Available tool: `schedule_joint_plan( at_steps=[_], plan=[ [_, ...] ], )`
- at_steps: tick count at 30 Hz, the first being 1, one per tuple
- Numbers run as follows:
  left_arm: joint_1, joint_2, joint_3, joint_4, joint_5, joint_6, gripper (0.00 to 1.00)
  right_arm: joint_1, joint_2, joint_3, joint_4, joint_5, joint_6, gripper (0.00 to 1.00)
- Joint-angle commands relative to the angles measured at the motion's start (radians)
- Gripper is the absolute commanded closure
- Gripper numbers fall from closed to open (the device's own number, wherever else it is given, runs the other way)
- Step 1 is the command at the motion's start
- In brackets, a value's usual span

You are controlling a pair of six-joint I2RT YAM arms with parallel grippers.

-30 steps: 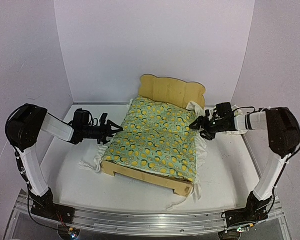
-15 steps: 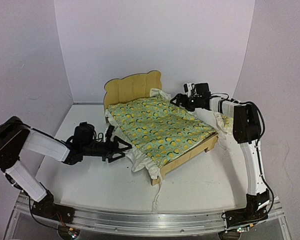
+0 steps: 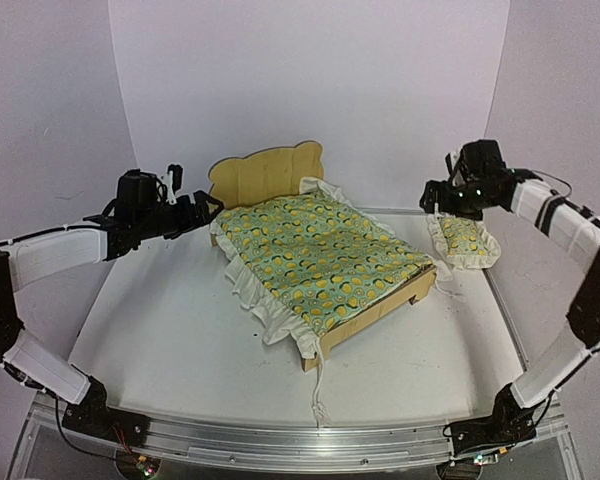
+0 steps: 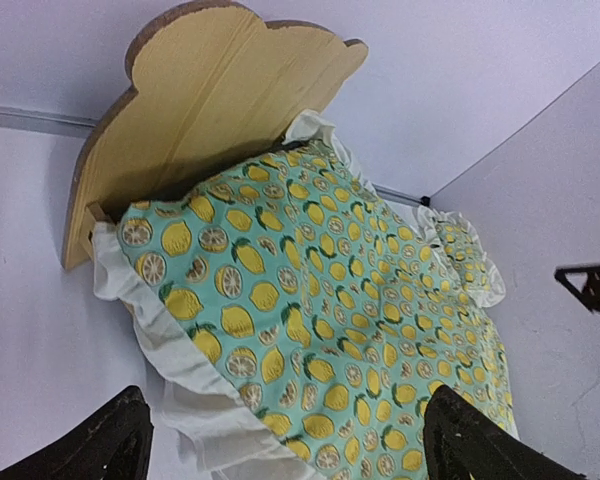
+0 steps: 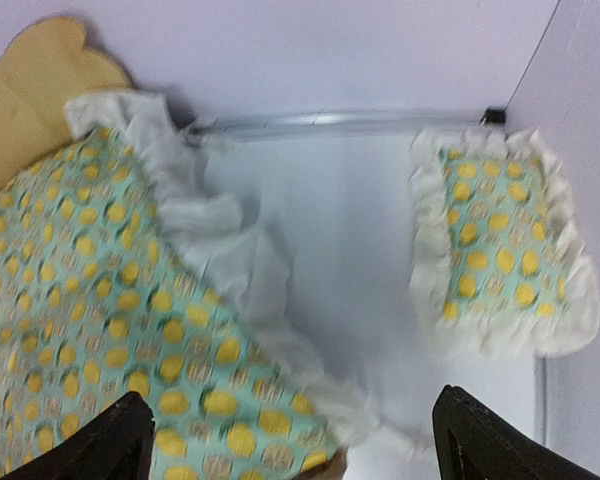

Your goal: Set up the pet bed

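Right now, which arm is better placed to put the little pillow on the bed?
Probably the right. The open right gripper hangs near the pillow, which lies on the table beside the pet bed; the left gripper is on the bed's other side, by the headboard.

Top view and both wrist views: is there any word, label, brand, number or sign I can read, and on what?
No readable text in any view.
Blanket: lemon print only, no lettering.
Pillow: same lemon print, no lettering.
Bed: bare wood, no mark or label.
Arms: any marking is too small to tell.
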Motion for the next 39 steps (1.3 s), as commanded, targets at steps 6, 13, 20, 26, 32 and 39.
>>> schedule_joint_plan(
  at_steps=[6, 13, 20, 26, 32, 39],
  plan=[
    [0.086, 0.364, 0.474, -0.064, -0.080, 0.252, 0.07, 0.020, -0.356, -0.649, 0.341, -0.447, 0.431, 0.02],
    [0.172, 0.548, 0.699, 0.004, 0.064, 0.288, 0.07, 0.020, -0.321, -0.720, 0.527, -0.493, 0.583, 0.02],
    [0.189, 0.743, 0.972, -0.036, 0.355, 0.296, 0.17, 0.020, -0.254, -0.755, 0.639, -0.469, 0.644, 0.02],
    [0.185, 0.802, 0.989, -0.027, 0.550, 0.232, 0.35, 0.021, -0.125, -0.665, 0.644, -0.477, 0.562, 0.02],
    [0.184, 0.576, 0.668, 0.000, 0.498, 0.215, 0.59, 0.020, 0.052, -0.497, 0.622, -0.556, 0.472, 0.02],
    [0.179, 0.222, 0.256, 0.048, 0.492, 0.200, 0.67, 0.027, 0.139, -0.397, 0.608, -0.607, 0.445, 0.02]
  ],
)
